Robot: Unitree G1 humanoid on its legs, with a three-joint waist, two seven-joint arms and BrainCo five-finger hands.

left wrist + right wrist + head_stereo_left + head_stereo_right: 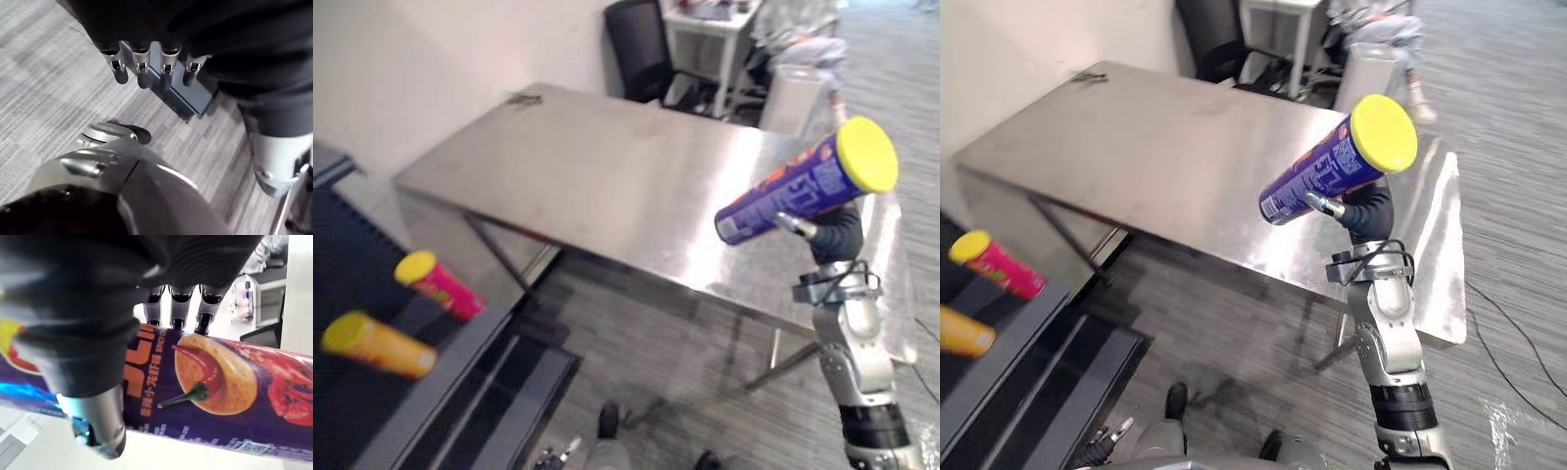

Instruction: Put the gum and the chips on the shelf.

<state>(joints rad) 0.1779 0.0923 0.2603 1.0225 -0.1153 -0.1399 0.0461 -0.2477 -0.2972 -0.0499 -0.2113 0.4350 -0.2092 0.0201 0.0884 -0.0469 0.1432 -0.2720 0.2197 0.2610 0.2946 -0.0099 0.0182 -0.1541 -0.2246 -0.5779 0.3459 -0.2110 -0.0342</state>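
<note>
Behind, in the left eye view, lies a stainless-steel counter (607,166), by whose near edge the right robot hand (830,235) clasps a purple yellow-lidded chips tube (783,201), tilted, well apart from the dark shelf (352,255); in the left wrist view the left robot hand (142,72) hangs slack and empty; in the right wrist view the glossy tube looks liable to slip mid-swing.

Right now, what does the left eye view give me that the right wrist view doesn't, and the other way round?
Left eye view: the steel table, the shelf at lower left with a pink can and an orange can on it, and the held can's yellow lid. Right wrist view: the chip-and-chilli picture on the label, with fingers curled over the can. Both: the purple chips can gripped by the right robot hand.
</note>
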